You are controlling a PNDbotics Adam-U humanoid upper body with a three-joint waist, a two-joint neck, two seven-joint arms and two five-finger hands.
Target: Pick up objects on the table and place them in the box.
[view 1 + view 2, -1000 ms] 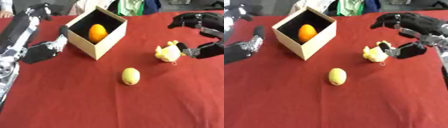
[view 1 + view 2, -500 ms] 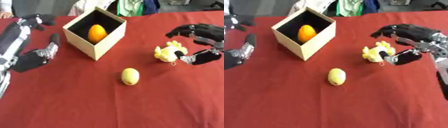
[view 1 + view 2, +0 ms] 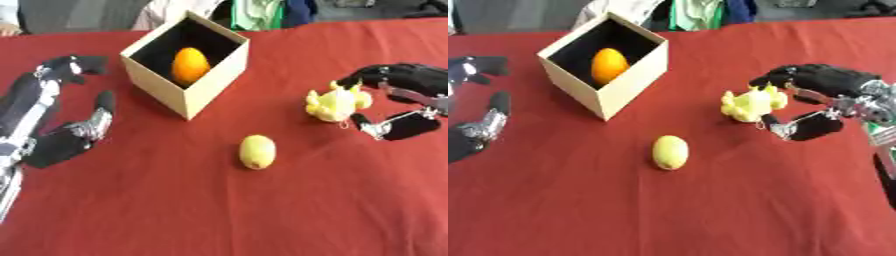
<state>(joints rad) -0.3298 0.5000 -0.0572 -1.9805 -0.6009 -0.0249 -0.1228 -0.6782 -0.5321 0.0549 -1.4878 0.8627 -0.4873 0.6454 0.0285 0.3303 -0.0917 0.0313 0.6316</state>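
2 yellow things lie loose on the red table: a lemon near the middle, and to its right and a little farther off a pale yellow toy with small points on top. 1 orange already sits inside the box, an open cream carton with a dark interior, standing at the far left of centre and turned corner-on. The lemon is well apart from both the box and the toy.

The right hand comes in from the right edge and is cupped around the toy from its right side: the dark fingers arch over its far side, the thumb reaches in below on the near side. Whether they touch the toy cannot be told; the toy rests on the cloth and the hand has not closed on it.

The left hand lies at the left edge, released, fingers spread, holding nothing, well clear of the box.

Bits of cloth show beyond the table's far edge.
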